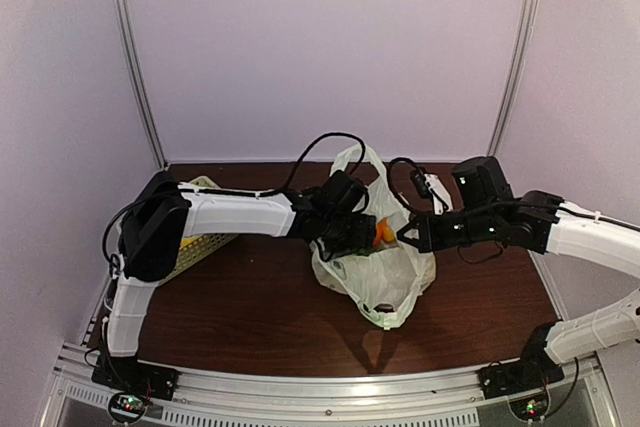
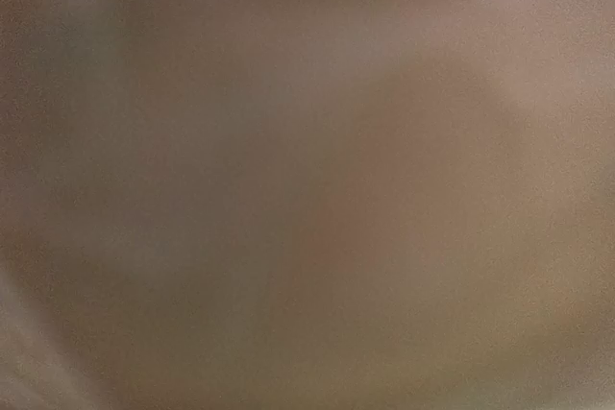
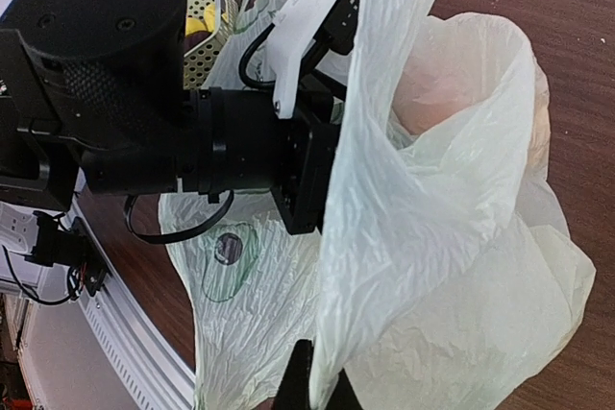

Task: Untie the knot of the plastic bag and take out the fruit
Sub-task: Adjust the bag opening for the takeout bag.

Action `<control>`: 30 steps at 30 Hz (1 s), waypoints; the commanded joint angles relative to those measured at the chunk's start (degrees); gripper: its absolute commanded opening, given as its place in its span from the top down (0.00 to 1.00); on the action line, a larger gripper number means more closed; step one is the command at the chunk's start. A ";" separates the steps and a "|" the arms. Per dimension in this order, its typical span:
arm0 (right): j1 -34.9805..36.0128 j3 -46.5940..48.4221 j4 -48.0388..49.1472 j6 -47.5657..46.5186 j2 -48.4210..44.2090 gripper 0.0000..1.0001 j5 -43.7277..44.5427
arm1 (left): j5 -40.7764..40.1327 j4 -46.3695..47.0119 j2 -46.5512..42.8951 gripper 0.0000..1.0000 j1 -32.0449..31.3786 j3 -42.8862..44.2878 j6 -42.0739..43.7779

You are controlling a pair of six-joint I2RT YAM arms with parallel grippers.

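The plastic bag (image 1: 385,287) stands mid-table with its mouth open, one loop handle (image 1: 362,160) sticking up loose. No knot shows. My left gripper (image 1: 352,237) reaches into the bag's mouth from the left, its fingers hidden by plastic. The left wrist view is a brown blur. My right gripper (image 1: 405,234) is shut on the bag's right edge. In the right wrist view the gripper (image 3: 317,383) pinches a fold of the bag (image 3: 452,266). An orange fruit (image 1: 383,235) shows in the mouth. A peach-coloured fruit (image 3: 432,93) shows through the plastic.
A pale green slotted basket (image 1: 205,237) sits at the left under the left arm, and shows in the right wrist view (image 3: 207,7) with something yellow inside. Black cables loop above the bag (image 1: 330,142). Walls enclose the table at the back and sides.
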 commanded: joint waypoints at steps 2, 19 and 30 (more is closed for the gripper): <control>0.60 0.22 1.83 0.17 1.20 1.00 -1.41 | -1.92 0.57 4.27 0.23 0.96 6.69 1.67; 0.70 -2.14 4.61 4.23 -0.43 1.00 1.35 | 2.99 0.80 -3.37 0.18 -2.32 -3.31 4.65; 0.70 -4.37 0.45 4.09 -3.78 1.00 4.50 | -0.67 -1.85 -10.15 0.15 -9.34 -13.07 2.79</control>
